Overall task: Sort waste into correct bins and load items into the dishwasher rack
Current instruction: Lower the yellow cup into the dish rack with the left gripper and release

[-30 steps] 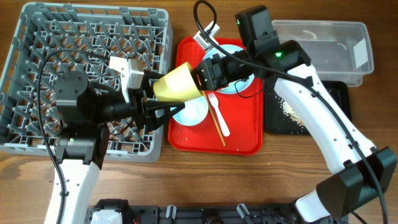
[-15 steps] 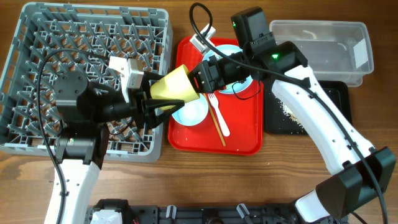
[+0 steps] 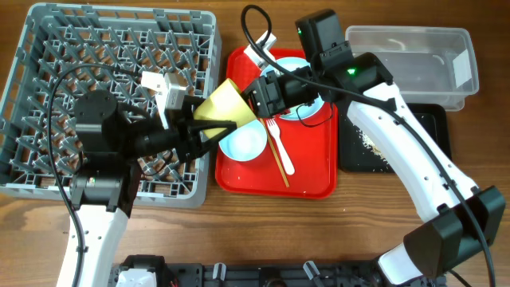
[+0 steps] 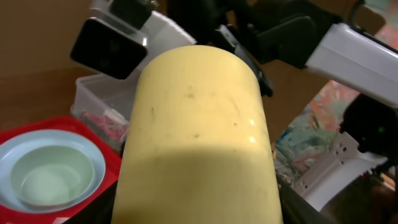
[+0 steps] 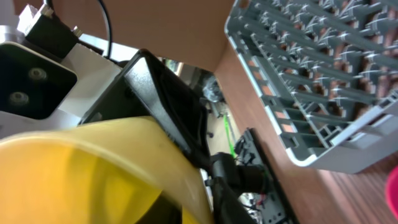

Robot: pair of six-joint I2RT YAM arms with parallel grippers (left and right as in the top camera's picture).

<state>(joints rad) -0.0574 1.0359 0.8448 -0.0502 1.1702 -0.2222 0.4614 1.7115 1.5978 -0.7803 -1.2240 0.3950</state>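
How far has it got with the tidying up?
Early days. Done: crumbs lie in the black tray. In hand: the yellow cup hangs between the right gripper, which is opening to let it go, and the left gripper, whose fingers flank it beside the dishwasher rack. Left: no dish shows in the rack; a mint bowl, fork and chopsticks lie on the red tray.

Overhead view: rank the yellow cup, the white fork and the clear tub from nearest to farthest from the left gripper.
1. yellow cup: right at the left gripper, over the gap between rack and tray.
2. white fork: lying on the red tray, mid-frame.
3. clear tub: at the top right corner, well beyond the tray.
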